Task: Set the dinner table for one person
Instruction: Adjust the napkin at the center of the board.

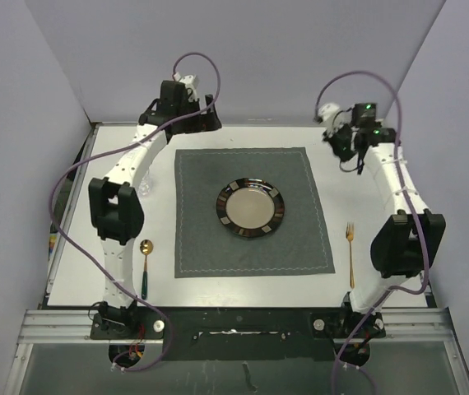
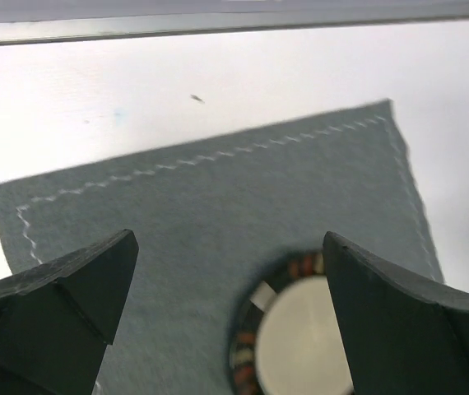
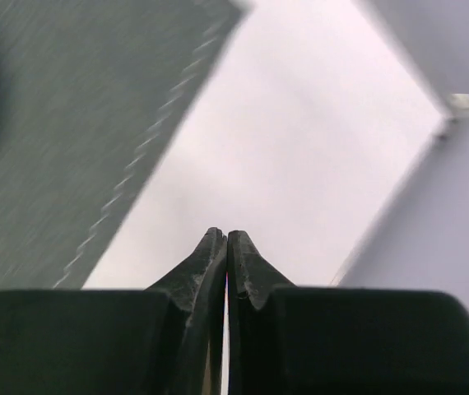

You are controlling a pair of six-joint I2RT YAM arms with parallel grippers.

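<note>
The dinner table is a white top with a dark grey stitched placemat at its middle. On the mat sits a round plate with a dark patterned rim and a pale centre. A gold spoon with a dark handle lies left of the mat, and a gold fork lies to its right. My left gripper hangs over the mat's far left corner, open and empty; in the left wrist view its jaws frame the mat and plate. My right gripper is shut and empty near the far right.
Grey walls close in the table at the back and both sides. A metal rail with both arm bases runs along the near edge. A small clear thing shows beside the left arm's elbow. The right wrist view shows bare table beside the mat's edge.
</note>
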